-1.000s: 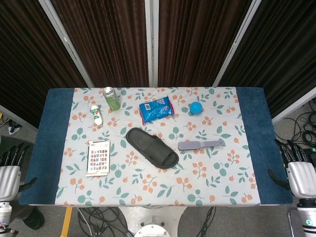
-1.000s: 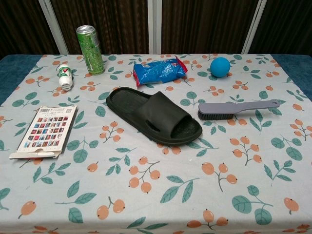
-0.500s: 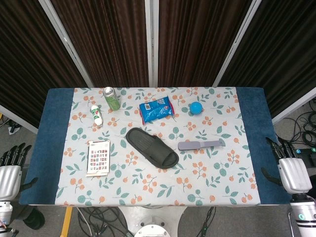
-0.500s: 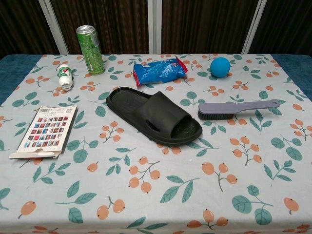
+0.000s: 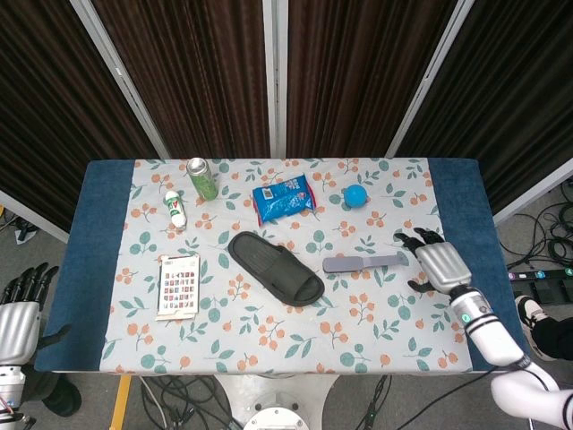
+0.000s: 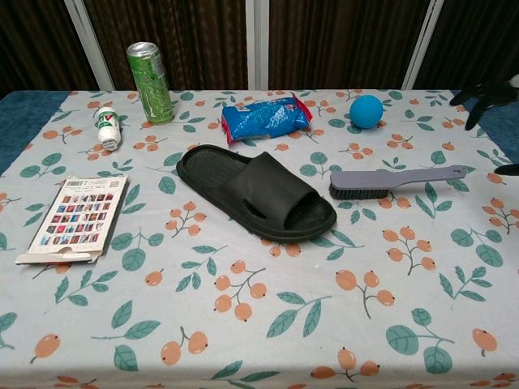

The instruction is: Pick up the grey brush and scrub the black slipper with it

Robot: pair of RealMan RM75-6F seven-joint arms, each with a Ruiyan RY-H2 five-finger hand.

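The black slipper [image 5: 275, 267] [image 6: 255, 190] lies flat in the middle of the floral cloth, toe toward the front right. Just to its right lies the grey brush [image 5: 363, 262] [image 6: 395, 181], bristles down, its handle pointing right. My right hand [image 5: 436, 261] hovers open over the table a little right of the handle's end, holding nothing; in the chest view only its dark fingertips [image 6: 480, 94] show at the right edge. My left hand [image 5: 20, 309] hangs open off the table's left front corner, empty.
At the back stand a green can [image 5: 202, 178], a small white bottle [image 5: 174, 208], a blue snack bag [image 5: 284, 200] and a blue ball [image 5: 356, 196]. A printed card [image 5: 178, 285] lies at the left. Blue table edges [image 5: 97, 260] flank the cloth.
My right hand has swung in from beside the table's right edge to over the cloth, close to the brush handle's end. The left hand and all objects have stayed put.
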